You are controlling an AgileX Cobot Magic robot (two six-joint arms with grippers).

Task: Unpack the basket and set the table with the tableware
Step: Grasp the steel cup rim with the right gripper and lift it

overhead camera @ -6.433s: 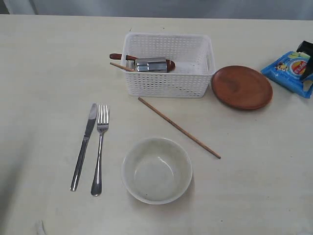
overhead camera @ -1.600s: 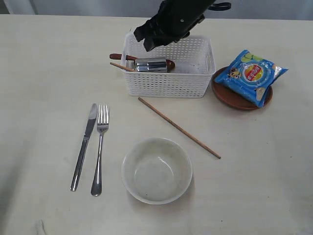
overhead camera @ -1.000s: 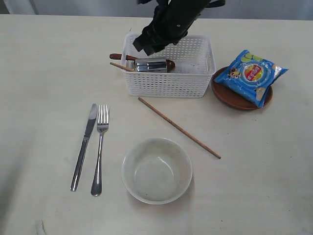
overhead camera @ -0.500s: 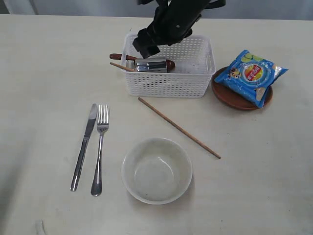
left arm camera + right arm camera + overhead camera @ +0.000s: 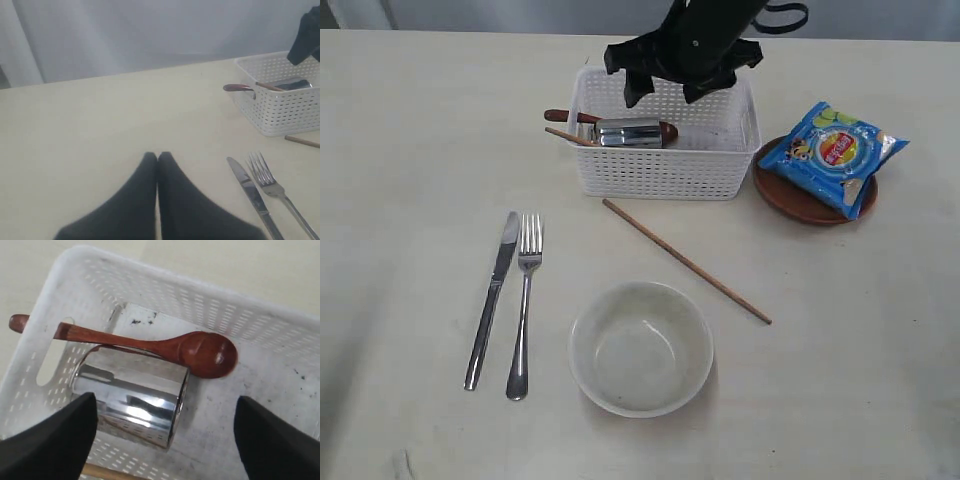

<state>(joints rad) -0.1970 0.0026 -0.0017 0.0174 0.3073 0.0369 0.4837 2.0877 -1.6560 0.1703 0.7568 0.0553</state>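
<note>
My right gripper (image 5: 665, 93) hangs open over the white basket (image 5: 665, 170). Inside the basket (image 5: 60, 305) a steel cup (image 5: 131, 400) lies on its side, directly below the right gripper (image 5: 165, 400) and apart from its fingers. A reddish-brown spoon (image 5: 200, 352) rests against the cup (image 5: 628, 132), its handle poking through the slot below the basket rim. One chopstick (image 5: 570, 136) leans in the basket. Another chopstick (image 5: 685, 260) lies on the table. The knife (image 5: 492, 300), fork (image 5: 524, 300) and bowl (image 5: 640, 347) sit in front. My left gripper (image 5: 157, 156) is shut over bare tabletop.
A blue chips bag (image 5: 833, 152) lies on the brown plate (image 5: 785, 203) to the right of the basket. From the left wrist view the basket (image 5: 285, 115), knife (image 5: 250, 190) and fork (image 5: 272, 187) lie beyond the gripper.
The right gripper has turned and shifted slightly right above the basket, and its jaws have spread wider. Before that, the chips bag went onto the plate.
</note>
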